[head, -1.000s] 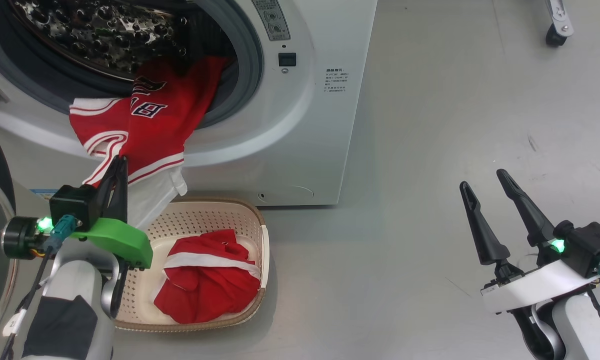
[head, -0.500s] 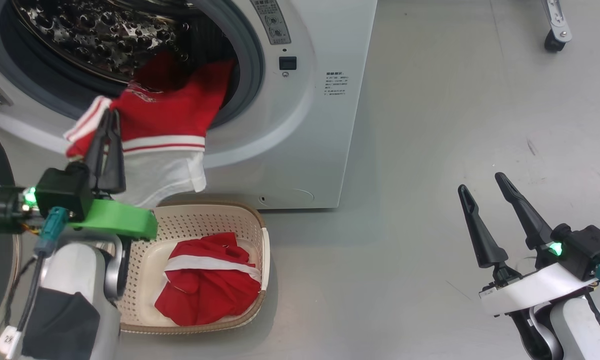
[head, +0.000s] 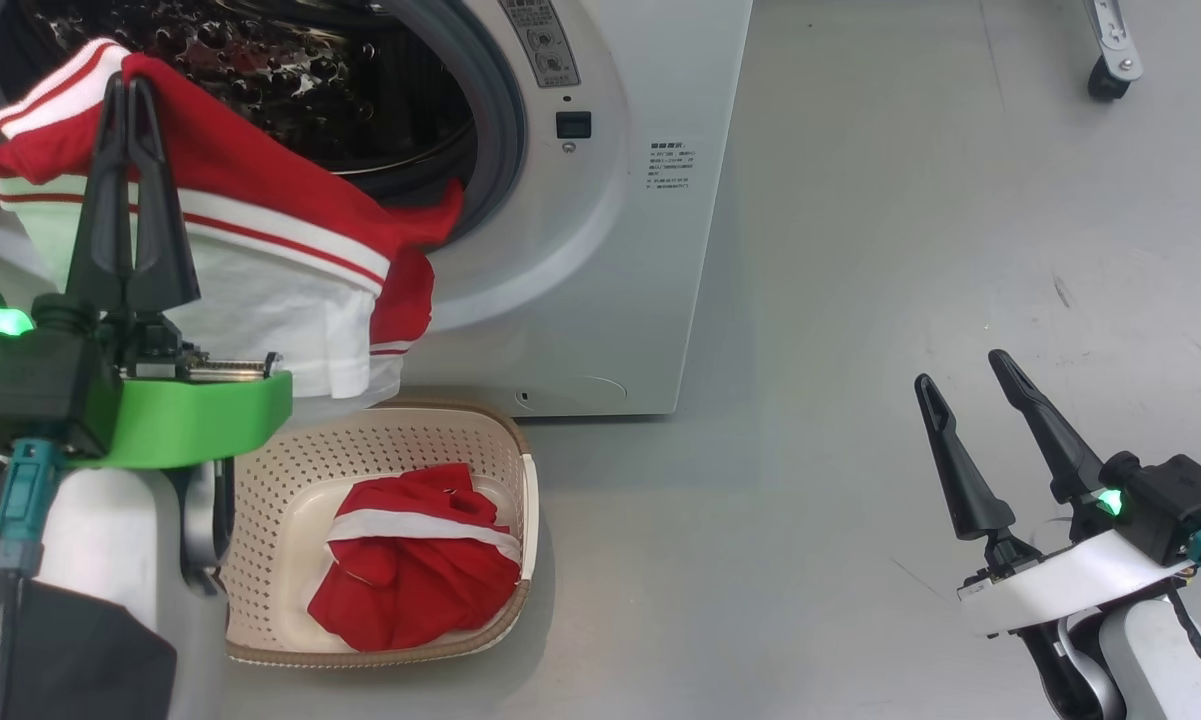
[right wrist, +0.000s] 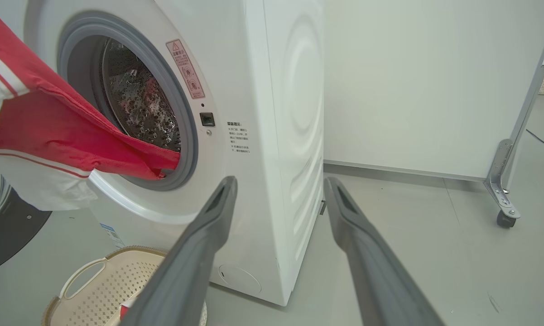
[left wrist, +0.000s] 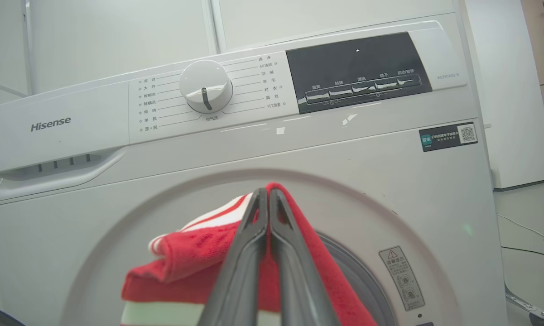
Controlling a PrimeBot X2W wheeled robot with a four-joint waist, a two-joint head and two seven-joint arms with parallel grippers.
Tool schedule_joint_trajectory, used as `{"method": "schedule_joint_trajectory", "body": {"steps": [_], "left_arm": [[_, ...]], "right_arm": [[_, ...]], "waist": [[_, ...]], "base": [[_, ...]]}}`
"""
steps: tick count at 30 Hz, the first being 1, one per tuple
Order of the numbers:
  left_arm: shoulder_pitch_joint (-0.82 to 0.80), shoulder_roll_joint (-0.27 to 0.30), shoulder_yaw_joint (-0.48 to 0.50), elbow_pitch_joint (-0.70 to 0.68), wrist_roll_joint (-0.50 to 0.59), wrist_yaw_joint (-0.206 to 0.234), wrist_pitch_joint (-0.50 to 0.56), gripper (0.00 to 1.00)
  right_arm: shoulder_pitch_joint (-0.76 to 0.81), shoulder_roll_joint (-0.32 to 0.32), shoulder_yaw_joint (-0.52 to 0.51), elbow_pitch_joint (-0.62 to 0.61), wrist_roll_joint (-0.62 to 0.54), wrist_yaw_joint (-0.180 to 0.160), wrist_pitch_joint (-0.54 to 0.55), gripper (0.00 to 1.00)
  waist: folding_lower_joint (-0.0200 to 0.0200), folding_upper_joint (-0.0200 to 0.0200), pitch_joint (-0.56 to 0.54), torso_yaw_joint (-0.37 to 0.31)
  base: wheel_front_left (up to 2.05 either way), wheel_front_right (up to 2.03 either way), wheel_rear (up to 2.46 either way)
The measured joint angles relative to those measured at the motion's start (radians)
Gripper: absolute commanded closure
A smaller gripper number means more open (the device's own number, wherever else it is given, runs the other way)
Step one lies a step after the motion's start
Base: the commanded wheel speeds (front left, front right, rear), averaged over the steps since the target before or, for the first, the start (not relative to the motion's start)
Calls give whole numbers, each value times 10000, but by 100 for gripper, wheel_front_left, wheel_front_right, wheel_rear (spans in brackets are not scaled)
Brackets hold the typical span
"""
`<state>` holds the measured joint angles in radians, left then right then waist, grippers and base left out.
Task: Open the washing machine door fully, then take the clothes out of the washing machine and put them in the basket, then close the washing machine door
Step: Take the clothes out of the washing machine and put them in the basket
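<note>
At the washer [head: 600, 250] mouth: red garment [head: 260, 230] with white stripes and a wide white band, pinched at a folded red edge by the left gripper [head: 128, 85], fingers pressed together on the fabric. It hangs in front of the drum [head: 290, 70], white part drooping above the basket [head: 380, 445], far red corner draped on the grey seal [head: 495, 130]. Second garment [head: 410, 580], red with a white stripe, lies bunched in the basket, which sits on the floor [head: 860, 300] just beside the washer front. Door [right wrist: 13, 231] stands open. Right gripper [head: 960, 370] is well off to the right, spread wide, empty.
</note>
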<state>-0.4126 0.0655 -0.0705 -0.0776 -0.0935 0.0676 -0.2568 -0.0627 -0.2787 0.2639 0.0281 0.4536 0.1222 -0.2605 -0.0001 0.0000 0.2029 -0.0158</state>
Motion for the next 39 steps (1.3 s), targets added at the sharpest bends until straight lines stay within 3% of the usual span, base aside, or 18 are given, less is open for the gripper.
{"method": "schedule_joint_trajectory", "body": {"steps": [8, 18, 39], "left_arm": [[782, -90, -251, -13, 86, 8, 0, 100], [1927, -104, -612, 1233, 267, 25, 2, 100], [1872, -155, -941, 3306, 527, 255, 508, 100]], "right_arm": [[1, 0, 15, -8, -29, 0, 0, 0], [1, -33, 58, -153, -63, 0, 0, 0], [-242, -552, 153, -568, 173, 0, 0, 0]], "waist": [[0, 0, 58, -20], [0, 0, 332, -110], [0, 0, 1891, -412]], "base": [[0, 0, 0], [0, 0, 0], [0, 0, 0]]}}
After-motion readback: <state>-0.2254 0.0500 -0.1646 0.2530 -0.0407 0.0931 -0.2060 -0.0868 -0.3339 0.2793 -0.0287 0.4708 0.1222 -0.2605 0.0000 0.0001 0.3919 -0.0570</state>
